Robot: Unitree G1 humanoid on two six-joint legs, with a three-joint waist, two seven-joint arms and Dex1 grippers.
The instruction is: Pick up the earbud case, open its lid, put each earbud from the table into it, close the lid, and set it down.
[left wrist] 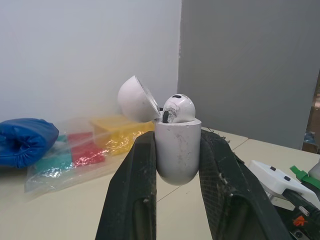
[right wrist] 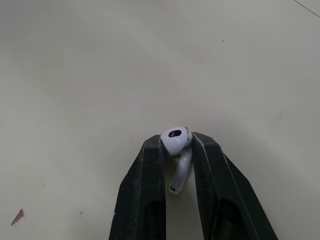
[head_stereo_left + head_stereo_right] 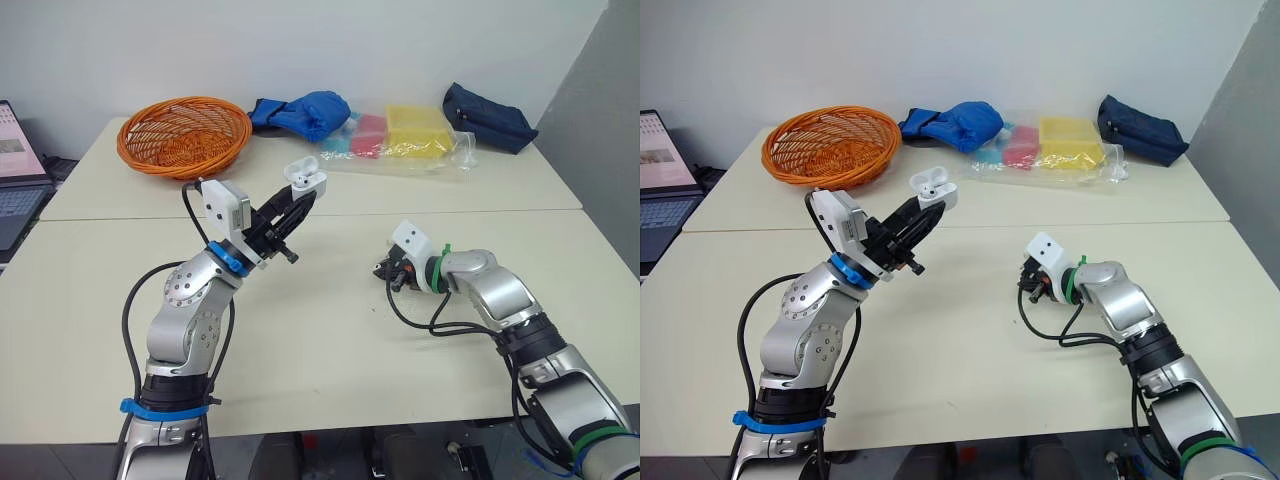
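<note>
Head view: the earbud case (image 3: 305, 179) is held above the table (image 3: 330, 340), clamped by the left gripper (image 3: 300, 197). Left wrist view: its lid (image 1: 135, 99) is seen open, one earbud (image 1: 178, 108) seated inside. Right wrist view: a second earbud (image 2: 175, 140) is pinched by the right gripper (image 2: 176, 146).

I get bright, even room light, a soft shadow beneath the basket (image 3: 180, 165) upper left, glints on the plastic bag (image 3: 458, 150).
</note>
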